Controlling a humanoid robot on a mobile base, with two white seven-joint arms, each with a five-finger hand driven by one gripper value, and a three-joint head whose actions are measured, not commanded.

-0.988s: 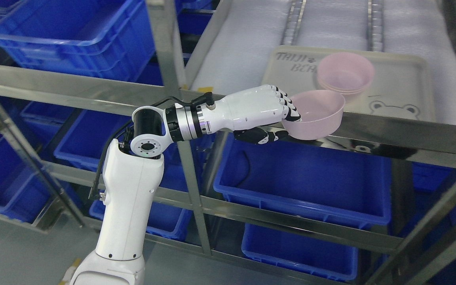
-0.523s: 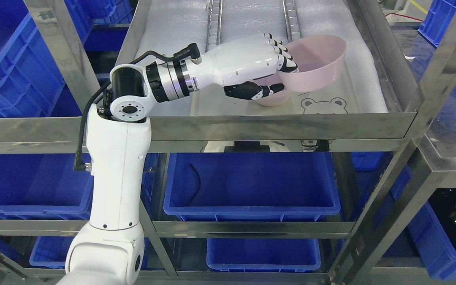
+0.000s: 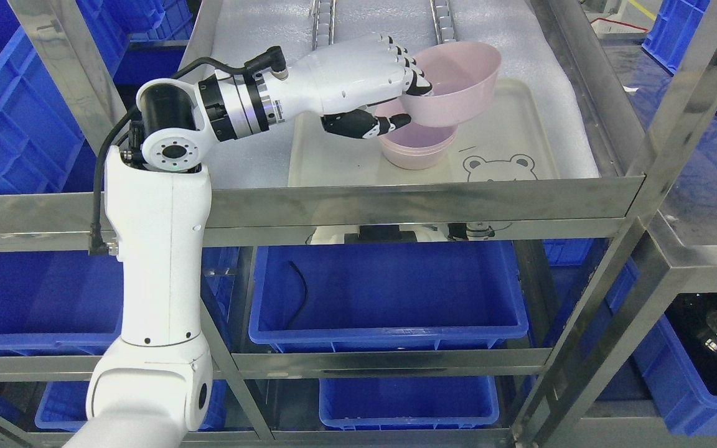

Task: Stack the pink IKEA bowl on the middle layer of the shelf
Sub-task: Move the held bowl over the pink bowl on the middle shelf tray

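Pink plastic bowl [image 3: 455,84]: you are seeing it held tilted in the air above the shelf's middle layer, its open mouth leaning toward the camera. The left robot hand [image 3: 389,87] is pinching its near-left rim, with the white-and-black fingers [image 3: 409,65] hooking over the lip into the bowl and the dark thumb [image 3: 358,124] pressing beneath the outer wall. The fingertips inside the bowl are partly hidden by the rim, so you cannot tell how far in they are reaching.

Directly under it, a stack of matching pink bowls [image 3: 416,146] is sitting on a cream rectangular tray with a bear face drawn on it [image 3: 520,158]. The held bowl is overlapping the stack's upper right edge in the head view, and you cannot tell whether the two are touching or just apart. How many bowls are in the stack is also hard to make out. The tray's far left part is covered by the robot hand and wrist.

The tray is resting on white foam padding [image 3: 259,37] lining the stainless steel shelf [image 3: 421,202]. Below, a large blue plastic bin [image 3: 389,292] is holding a thin black cable [image 3: 301,292], and further blue bins are cut off by the picture's edges on both sides. The white left arm [image 3: 159,274] is rising from the lower left.
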